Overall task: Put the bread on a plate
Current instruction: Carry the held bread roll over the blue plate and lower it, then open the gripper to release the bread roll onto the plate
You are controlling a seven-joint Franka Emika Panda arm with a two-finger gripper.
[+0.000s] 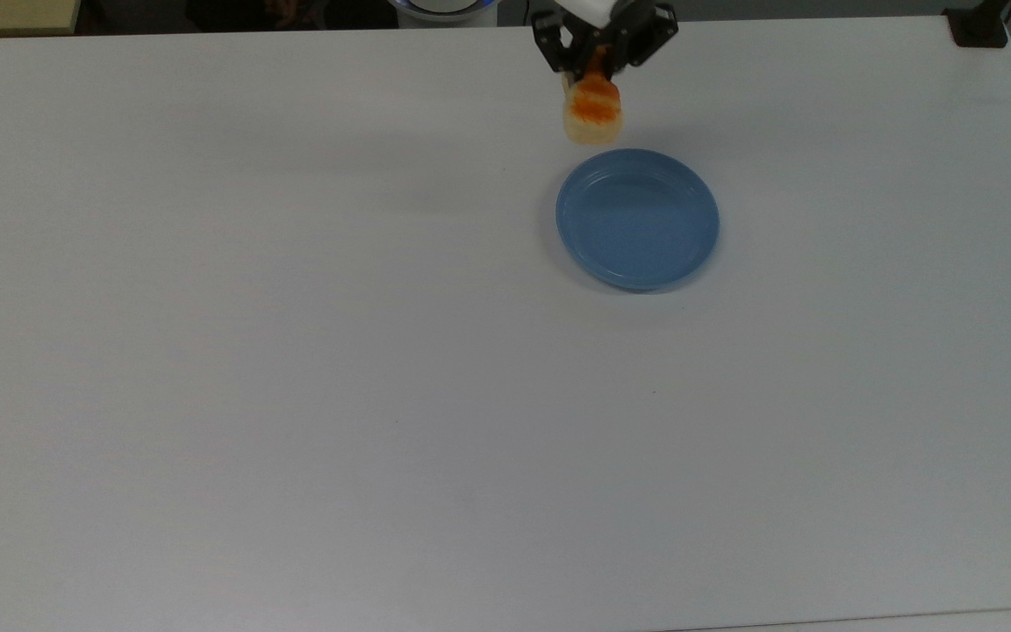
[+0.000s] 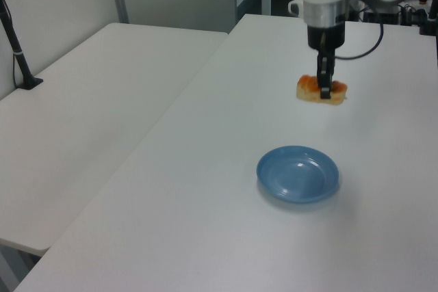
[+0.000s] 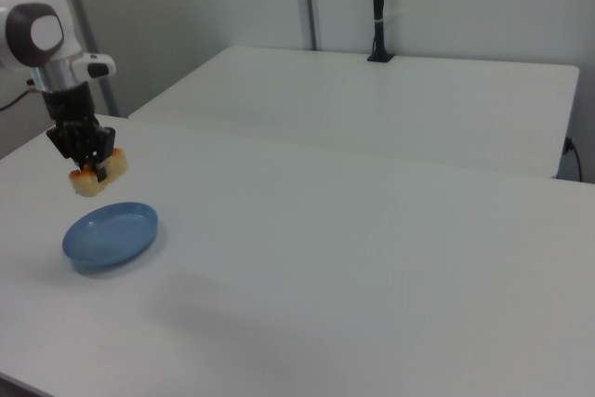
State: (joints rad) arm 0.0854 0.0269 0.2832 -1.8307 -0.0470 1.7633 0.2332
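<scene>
1. Carry step in hand: bread (image 1: 593, 112) up off the table (image 1: 295, 351), clamped across its middle by the gripper (image 1: 600, 63); cream ends sticking out either side of the fingers in the left view (image 2: 321, 91).
2. Pincer clenched on the loaf, two dark fingers pressed to its flanks, orange-brown glazed top between them in the top view. Same grasp legible in the right view (image 3: 91, 170), loaf (image 3: 93, 177) hanging below the knuckles.
3. Position relative to the plate (image 1: 637, 219): held in the air just off the plate's rim, on the robot-base side; in the top view, near the rim's upper-left arc; in the left view, beyond the plate (image 2: 298, 173) and higher in frame; in the right view, above the far edge of the plate (image 3: 110, 232).
4. Not yet over the plate's middle, judging from the top view; faint shadow on the table just beyond the rim supports that.
5. Plate bare, flat on the table, nothing else near it.
6. Next move, as a judgement: short travel toward the plate's centre, then descent until the loaf's underside nears the shallow well, then release.
7. Caution: loaf shorter than the plate is wide, so fit looks easy; main risk an early release with one end landing on the raised rim and tipping off.
</scene>
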